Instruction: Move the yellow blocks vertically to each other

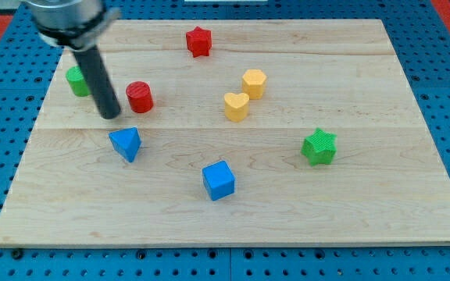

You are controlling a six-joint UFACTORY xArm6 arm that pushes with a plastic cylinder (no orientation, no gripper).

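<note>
Two yellow blocks sit right of the board's middle: a yellow heart (237,106) and a yellow hexagon (254,83) just up and right of it, nearly touching. My tip (111,115) rests on the board at the left, just left of the red cylinder (140,97) and above the blue triangle (125,144). It is far left of both yellow blocks and touches neither.
A green block (76,81) lies partly behind the rod at the left edge. A red star (198,41) is at the top, a blue cube (219,180) at the bottom middle, a green star (319,147) at the right. The wooden board (381,211) lies on a blue pegboard.
</note>
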